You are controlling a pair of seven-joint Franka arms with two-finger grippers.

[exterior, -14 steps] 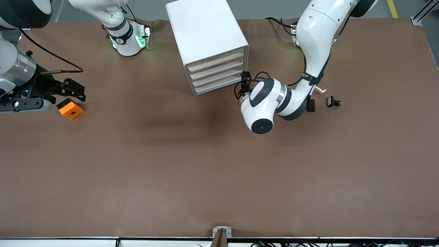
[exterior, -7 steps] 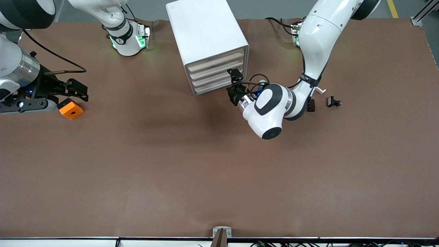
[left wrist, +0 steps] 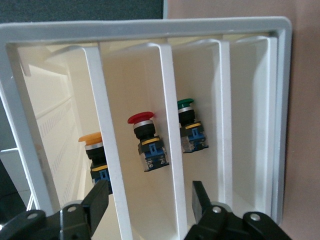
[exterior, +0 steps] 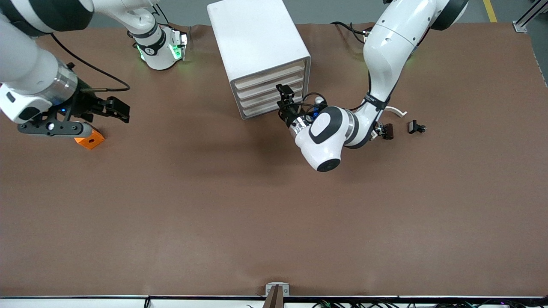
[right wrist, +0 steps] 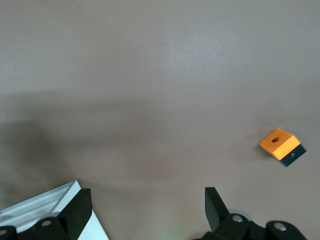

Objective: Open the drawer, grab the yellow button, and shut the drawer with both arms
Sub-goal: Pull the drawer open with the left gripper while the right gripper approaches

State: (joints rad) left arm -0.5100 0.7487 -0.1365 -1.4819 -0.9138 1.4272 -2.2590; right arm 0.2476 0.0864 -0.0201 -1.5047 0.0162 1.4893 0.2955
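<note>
The button [left wrist: 94, 152], orange cap on a dark body w/ a blue base, sits inside the cabinet [exterior: 252, 38]. Part of it is hidden by a cream drawer front. In the left wrist view a red-capped button [left wrist: 146, 145] sits in the next level and a green-capped button [left wrist: 190, 131] in the level after that. The drawer [exterior: 270, 74] is the top one of four. In the front view its front is flush w/ the three below, so it's shut.

The left pincer [exterior: 286, 95] is right at the drawer fronts, about mid-stack. Its fingers [left wrist: 97, 199] are spread w/ a clear gap, and two cream fronts run btwn them in the wrist view. Nothing is clamped, and I can't tell if a finger touches a front. The left arm [exterior: 385, 51] bends down from its base, elbow over the counter [exterior: 274, 214] just beside the cabinet.

The right pincer [exterior: 116, 109] hangs over the counter toward the right arm's end, well apart from the cabinet. Its fingers are wide apart w/ nothing btwn them. An orange square block [exterior: 90, 140] w/ a hole lies on the counter, partly under the right arm's wrist. Toward the left arm's end lies a small black part [exterior: 416, 127], and another dark bit [exterior: 388, 130] lies near the left arm's forearm.
</note>
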